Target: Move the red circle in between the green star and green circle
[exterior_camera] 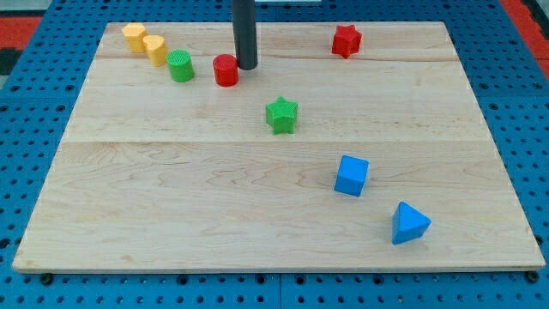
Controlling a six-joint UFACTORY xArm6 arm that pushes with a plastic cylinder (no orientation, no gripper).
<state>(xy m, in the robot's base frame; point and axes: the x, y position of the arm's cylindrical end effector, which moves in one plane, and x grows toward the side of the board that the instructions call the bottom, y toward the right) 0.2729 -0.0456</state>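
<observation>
Blue pegboard [39,103] surrounds a pale wooden surface [171,215] made of joined planks, which carries eight small blocks.

Item 1: my tip [246,67] stands at the far side of the surface, left of centre. The rod is upright and dark. It ends in no fingers, so no open or closed state applies.

Item 2: the red circle [226,69] lies just left of my tip, apparently touching it or very nearly so; contact cannot be confirmed.

Item 3: the green circle [180,66] sits near the red circle, on its left, with a clear gap between them.

Item 4: the green star [281,115] lies nearer than the red circle and to its right, apart from it. The red circle is thus roughly between the two green blocks, though closer to the green circle.

Item 5: two yellow blocks occupy the far left corner, one yellow block [134,37] farther, the second yellow block [155,49] just beside it and close to the green circle.

Item 6: a red star [346,40] rests at the far right.

Item 7: a blue cube [351,175] and a blue triangle [409,223] sit at the near right, well apart from the other blocks.
</observation>
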